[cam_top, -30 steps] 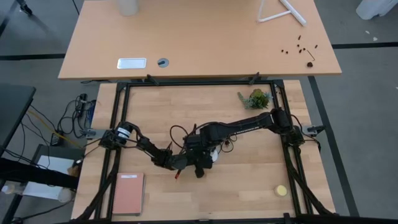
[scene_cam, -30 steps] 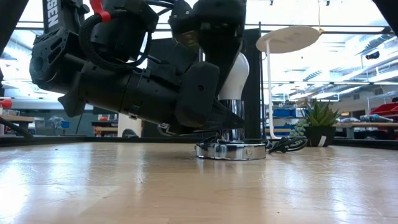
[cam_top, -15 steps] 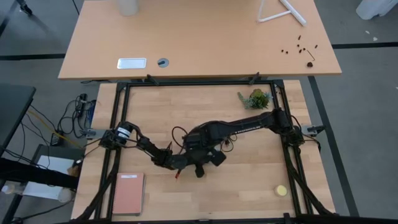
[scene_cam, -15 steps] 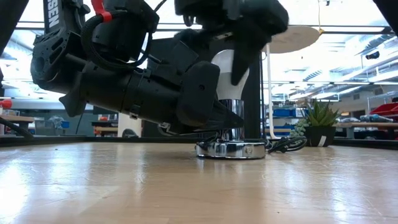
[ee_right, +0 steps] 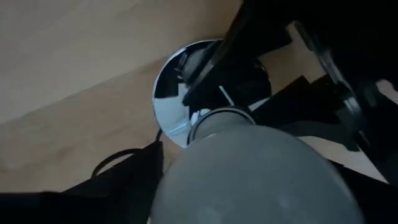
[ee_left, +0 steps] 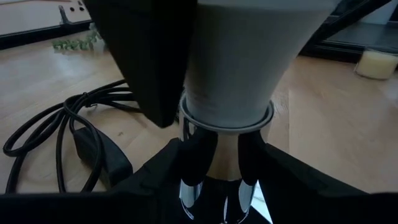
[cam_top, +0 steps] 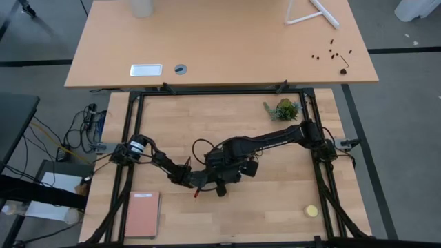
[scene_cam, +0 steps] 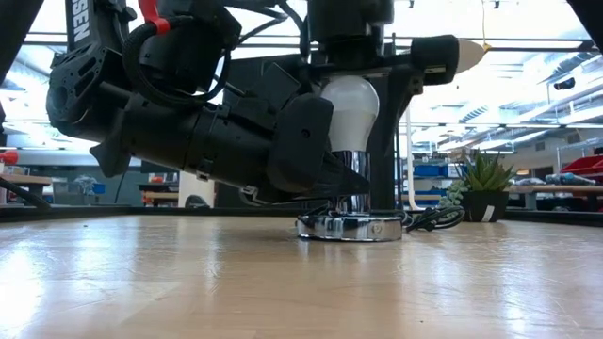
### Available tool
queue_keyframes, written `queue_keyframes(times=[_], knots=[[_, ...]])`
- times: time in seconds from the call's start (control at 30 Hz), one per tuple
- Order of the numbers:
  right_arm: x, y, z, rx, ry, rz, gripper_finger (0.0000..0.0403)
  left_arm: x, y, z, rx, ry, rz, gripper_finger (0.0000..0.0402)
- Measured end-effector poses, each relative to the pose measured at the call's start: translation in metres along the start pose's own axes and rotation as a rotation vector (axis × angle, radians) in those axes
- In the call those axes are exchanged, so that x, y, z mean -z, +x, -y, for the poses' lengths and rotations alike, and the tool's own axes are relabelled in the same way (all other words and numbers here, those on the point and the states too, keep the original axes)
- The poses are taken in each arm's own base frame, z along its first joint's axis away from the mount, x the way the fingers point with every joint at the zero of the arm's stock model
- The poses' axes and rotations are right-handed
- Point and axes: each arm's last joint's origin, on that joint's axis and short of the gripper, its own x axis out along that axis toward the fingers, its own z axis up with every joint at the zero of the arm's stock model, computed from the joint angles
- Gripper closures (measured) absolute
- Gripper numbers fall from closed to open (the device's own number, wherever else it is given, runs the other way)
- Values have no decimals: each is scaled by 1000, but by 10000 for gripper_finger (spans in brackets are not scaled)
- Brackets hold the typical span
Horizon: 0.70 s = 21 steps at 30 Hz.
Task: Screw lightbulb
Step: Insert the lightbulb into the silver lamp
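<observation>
The white lightbulb (scene_cam: pixel 350 111) stands upright, screw end down, in a chrome socket (scene_cam: pixel 350 186) on the round silvery disc (scene_cam: pixel 350 227) at mid-table. My left gripper (scene_cam: pixel 341 185) lies low, reaching in from the table's left, shut on the socket. My right gripper (scene_cam: pixel 350 118) hangs over the bulb from above, still open and closing around it. The bulb also shows in the left wrist view (ee_left: pixel 242 56) and the right wrist view (ee_right: pixel 249 177). In the high view both grippers (cam_top: pixel 224 171) meet and hide the bulb. My left gripper pinches the chrome socket stem (ee_left: pixel 221 155) just under the bulb between its two fingers, coming in level from the table's left. The disc below stays flat on the table. My right gripper is closing around the bulb's wide upper part (scene_cam: pixel 367 104) with its two fingers (scene_cam: pixel 383 141), pointing down from above. The bulb stands upright in the socket; the other finger is partly hidden behind my left gripper.
A thin black cord (ee_left: pixel 62 134) runs from the disc across the table. A small potted plant (cam_top: pixel 284 109) stands at the far right, a flat yellow round thing (cam_top: pixel 311 211) at the near right, a pink notebook (cam_top: pixel 141 215) at the near left.
My right gripper has turned about its upright axis over the bulb, staying in place. Its fingers, first seen edge-on in front of the bulb, now stand on either side of it. My left gripper and the disc have kept still.
</observation>
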Motion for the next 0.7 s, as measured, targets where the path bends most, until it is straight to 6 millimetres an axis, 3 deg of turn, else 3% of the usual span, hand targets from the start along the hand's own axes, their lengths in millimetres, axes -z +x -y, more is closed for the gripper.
queue_keyframes(times=[0.2, 0.43, 0.7], knots=[[0, 0, 0, 1, 160, 0, 159, 0, 0, 0, 4, 2, -1, 218], [-1, 1, 0, 2, 484, 8, 158, 0, 0, 0, 3, 3, -1, 218], [-3, 1, 4, 25, 982, 53, 117, 0, 0, 0, -4, -2, 1, 218]])
